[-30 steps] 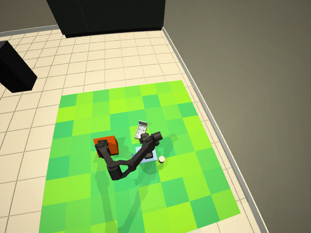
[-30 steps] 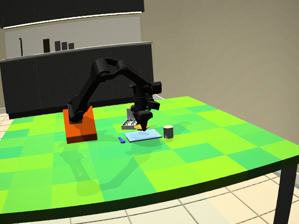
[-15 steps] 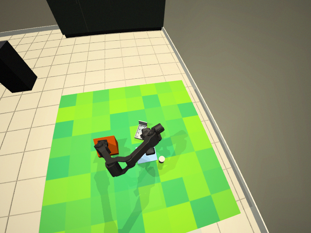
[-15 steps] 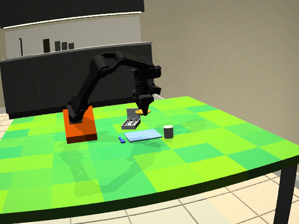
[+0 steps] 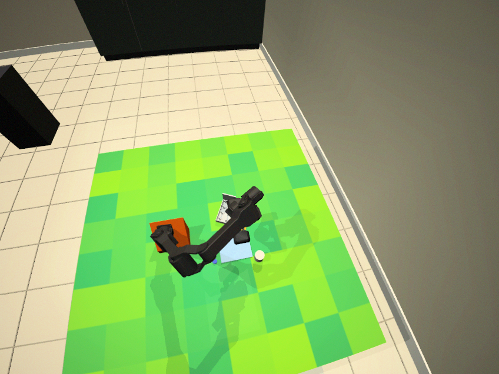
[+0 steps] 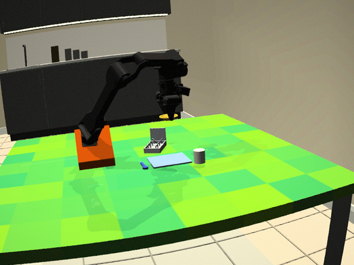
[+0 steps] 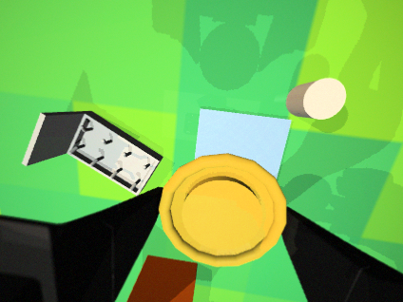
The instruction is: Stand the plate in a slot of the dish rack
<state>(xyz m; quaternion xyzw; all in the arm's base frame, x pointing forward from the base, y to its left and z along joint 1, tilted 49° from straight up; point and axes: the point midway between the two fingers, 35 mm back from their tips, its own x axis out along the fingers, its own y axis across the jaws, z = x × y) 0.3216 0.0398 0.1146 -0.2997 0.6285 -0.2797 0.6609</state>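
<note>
Plate held aloft in the hand, high above the surface.

The yellow plate (image 7: pixel 222 210) is pinched flat by its rim between the two fingers of the hand (image 6: pixel 169 115), which is pointed straight down from a raised, outstretched arm (image 6: pixel 115 85) mounted on an orange block (image 6: pixel 95 148). The plate is carried well above the green checkered surface (image 6: pixel 214 184), over the pale blue mat (image 7: pixel 242 138). The dish rack (image 7: pixel 106 154) is seen beside the mat, and a white cylinder (image 7: pixel 317 99) stands near the mat's other side.
</note>
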